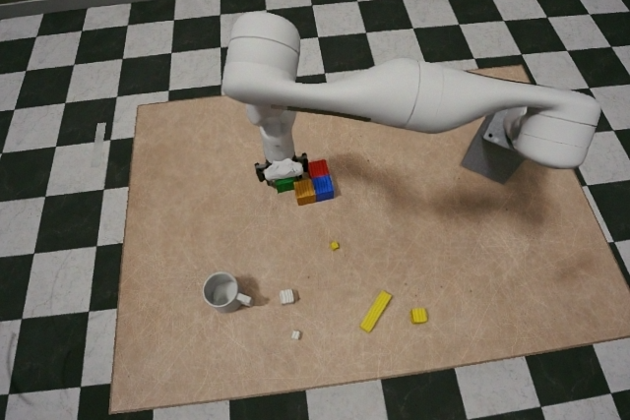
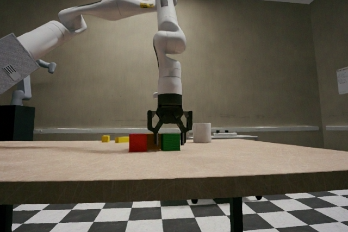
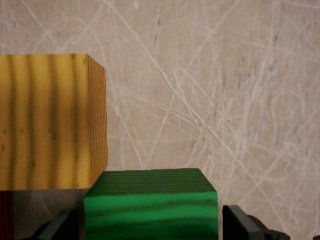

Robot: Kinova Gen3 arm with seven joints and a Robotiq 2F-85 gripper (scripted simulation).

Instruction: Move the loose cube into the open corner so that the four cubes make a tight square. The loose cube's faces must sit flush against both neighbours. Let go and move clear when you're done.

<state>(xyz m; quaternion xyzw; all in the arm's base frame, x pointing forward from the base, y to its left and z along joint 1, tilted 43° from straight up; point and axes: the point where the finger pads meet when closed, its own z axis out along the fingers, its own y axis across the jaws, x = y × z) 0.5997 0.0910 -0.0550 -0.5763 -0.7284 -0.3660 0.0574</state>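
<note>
The red cube (image 1: 319,168), blue cube (image 1: 322,186) and orange cube (image 1: 304,192) stand together in an L. The green cube (image 1: 284,184) rests on the table beside the orange cube, partly hidden under my gripper (image 1: 281,171). In the side view a gap shows between the red cube (image 2: 137,142) and the green cube (image 2: 170,142), with the orange cube (image 2: 153,142) behind it. In the wrist view the green cube (image 3: 151,205) sits offset from the orange cube (image 3: 50,122). My gripper (image 2: 169,139) is open, its fingers standing clear on both sides of the green cube.
A white mug (image 1: 221,291), two small white blocks (image 1: 286,295) (image 1: 295,334), a yellow bar (image 1: 376,310) and two small yellow blocks (image 1: 418,315) (image 1: 334,245) lie toward the table's front. A grey box (image 1: 490,149) stands at the arm's base.
</note>
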